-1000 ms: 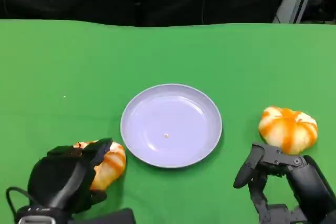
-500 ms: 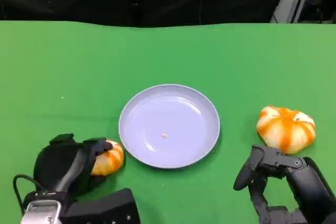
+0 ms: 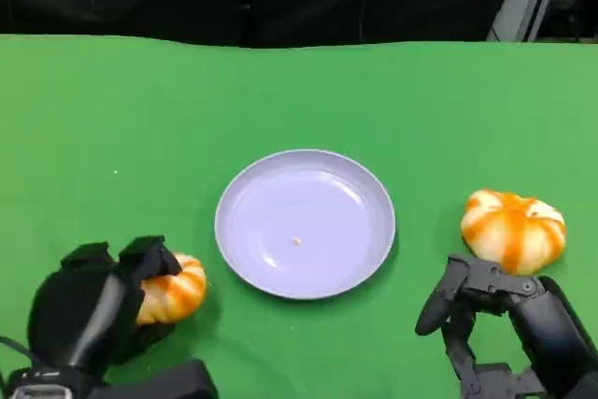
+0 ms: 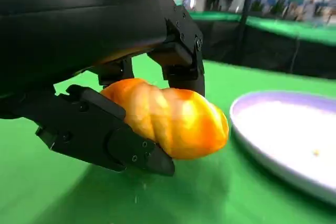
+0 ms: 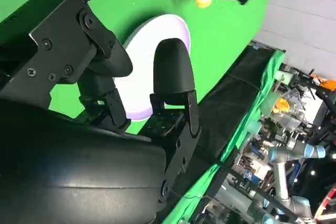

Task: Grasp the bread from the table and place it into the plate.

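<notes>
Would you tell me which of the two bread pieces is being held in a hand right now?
The bread left of the plate: the twisted bread is held by the left hand, while the round bread lies untouched.

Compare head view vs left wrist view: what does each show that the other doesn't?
Head view alone: the right hand, nearly closed and holding nothing, a second bread on the table just beyond it, and the whole plate.
Left wrist alone: close up, fingers clamp the bread from two sides, with the green top edge of a black screen behind.
Both: the left hand gripping the bread beside the plate, and a crumb in the plate.
</notes>
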### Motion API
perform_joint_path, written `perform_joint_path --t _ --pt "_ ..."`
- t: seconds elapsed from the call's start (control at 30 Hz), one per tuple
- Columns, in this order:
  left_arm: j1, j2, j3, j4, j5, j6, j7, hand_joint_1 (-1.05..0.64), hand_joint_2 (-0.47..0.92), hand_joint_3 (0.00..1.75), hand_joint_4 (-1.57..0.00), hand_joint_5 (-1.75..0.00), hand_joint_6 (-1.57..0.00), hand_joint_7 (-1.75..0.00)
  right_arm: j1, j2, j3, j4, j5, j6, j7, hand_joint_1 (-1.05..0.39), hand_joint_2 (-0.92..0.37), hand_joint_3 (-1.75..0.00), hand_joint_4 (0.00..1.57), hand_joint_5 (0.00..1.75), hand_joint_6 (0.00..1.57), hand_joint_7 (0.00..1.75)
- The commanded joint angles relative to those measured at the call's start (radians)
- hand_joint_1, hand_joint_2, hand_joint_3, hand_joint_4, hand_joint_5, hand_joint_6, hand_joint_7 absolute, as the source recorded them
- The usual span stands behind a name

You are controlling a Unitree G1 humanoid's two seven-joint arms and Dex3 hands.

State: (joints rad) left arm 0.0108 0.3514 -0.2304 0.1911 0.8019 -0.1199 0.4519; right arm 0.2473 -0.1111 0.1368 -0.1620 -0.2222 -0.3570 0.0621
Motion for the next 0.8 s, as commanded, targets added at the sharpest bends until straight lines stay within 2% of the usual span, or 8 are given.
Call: perform_joint_path --t 0.03,0.07,0.13,0.27,0.53,0.8 --pt "0.005 0.003 0.019 -0.066 -0.033 -0.053 0.03 -0.16 0.73 0.53 -0.8 -1.75 -0.72 -1.53 -0.003 -0.008 -0.007 0.005 0.013 -0.01 -0.001 0.12 -0.32 -1.44 0.83 1.63 0.79 1.32" --pt "0.004 -0.003 0.019 -0.078 -0.042 -0.055 0.022 -0.14 0.6 0.77 -0.81 -1.75 -0.77 -1.43 -0.003 -0.009 -0.007 0.006 0.013 -0.011 -0.001 0.12 -0.32 -1.43 0.83 1.64 0.79 1.32" --pt "-0.01 -0.019 0.015 -0.096 -0.053 -0.053 0.008 -0.11 0.46 1.03 -0.81 -1.75 -0.81 -1.38 -0.003 -0.009 -0.007 0.006 0.011 -0.012 -0.001 0.12 -0.33 -1.42 0.83 1.65 0.79 1.32" --pt "-0.065 -0.057 0.015 -0.091 -0.095 -0.052 -0.026 -0.09 0.35 1.25 -0.82 -1.75 -0.81 -1.43 0.0 -0.01 -0.006 0.001 0.001 -0.009 -0.004 0.12 -0.31 -1.44 0.84 1.63 0.8 1.32" --pt "-0.189 -0.101 -0.01 -0.05 -0.127 -0.063 -0.087 -0.12 0.34 1.34 -0.84 -1.75 -0.78 -1.44 0.003 -0.01 -0.006 -0.007 0.0 -0.003 -0.003 0.12 -0.33 -1.43 0.83 1.65 0.79 1.32" --pt "-0.342 -0.156 -0.08 0.125 -0.108 -0.059 -0.101 -0.15 0.36 1.28 -0.83 -1.75 -0.77 -1.44 0.007 -0.013 -0.012 0.002 0.003 -0.019 -0.005 0.12 -0.31 -1.46 0.84 1.62 0.8 1.32"
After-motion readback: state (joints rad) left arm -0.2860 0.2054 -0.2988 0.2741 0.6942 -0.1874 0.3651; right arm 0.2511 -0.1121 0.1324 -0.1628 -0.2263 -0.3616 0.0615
